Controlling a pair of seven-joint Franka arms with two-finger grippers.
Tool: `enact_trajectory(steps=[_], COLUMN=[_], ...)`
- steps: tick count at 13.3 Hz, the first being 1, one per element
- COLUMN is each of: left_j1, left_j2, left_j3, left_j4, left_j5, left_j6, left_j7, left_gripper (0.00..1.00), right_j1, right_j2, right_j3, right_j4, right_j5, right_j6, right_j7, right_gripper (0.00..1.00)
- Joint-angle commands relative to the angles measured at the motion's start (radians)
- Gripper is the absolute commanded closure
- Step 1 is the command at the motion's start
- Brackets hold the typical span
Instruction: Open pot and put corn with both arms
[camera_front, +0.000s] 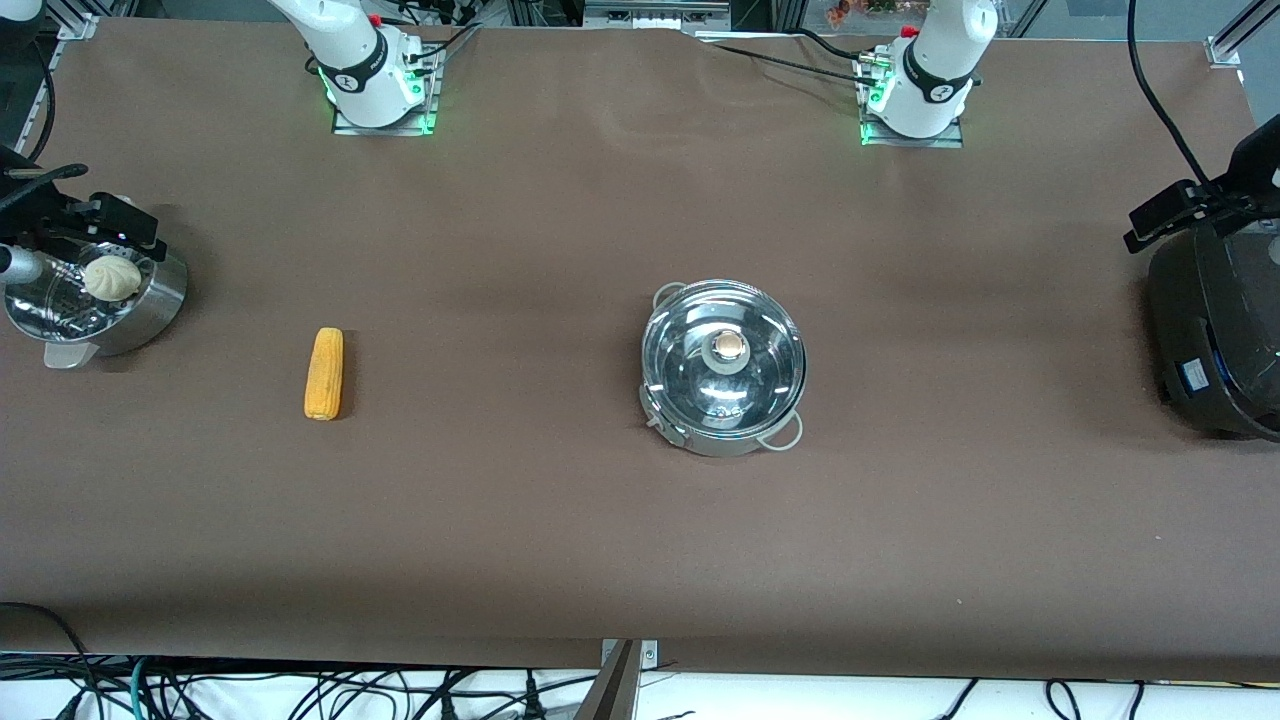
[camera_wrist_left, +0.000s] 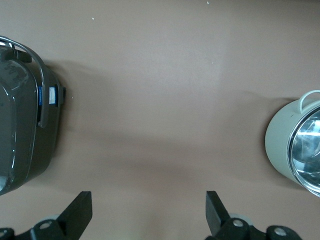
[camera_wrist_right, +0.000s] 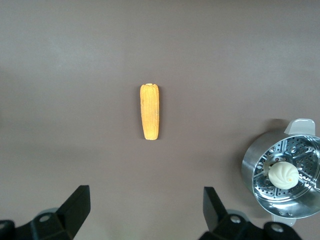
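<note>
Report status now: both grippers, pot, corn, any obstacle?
Left gripper and right gripper open, empty, raised. Pot lidded; corn on table toward right arm's end. No obstacle between.

steel pot (camera_front: 722, 385) upright mid-table, glass lid on; yellow corn (camera_front: 324, 373) flat toward right arm's end.
</note>
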Motion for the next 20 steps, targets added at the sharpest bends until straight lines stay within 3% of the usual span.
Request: enact_trajectory(steps=[1,6,20], left_j1=[0.015,0.012,0.009], left_j2=[0.020,0.021,0.017], left_j3=[-0.006,-0.006,-0.040], left_j4=[0.037,0.031,0.024], left_j5=[-0.006,-0.062,-0.048], left_j6=[-0.023,-0.026,-0.097], left_j7=[0.011,-0.061,0.028], left_gripper=[0.00,0.00,0.00], right_j1=[0.000,0.000,0.000], right_j2=[0.020,0.020,0.020], right_j3=[-0.008,-0.008,-0.008], right_j4=[0.036,0.036,0.036], right_j5=[0.014,0.014,0.014], right_j6=[-0.014,-0.014,-0.014], right_j7=[-0.008,-0.009,-0.008], right_gripper=[0.00,0.00,0.00])
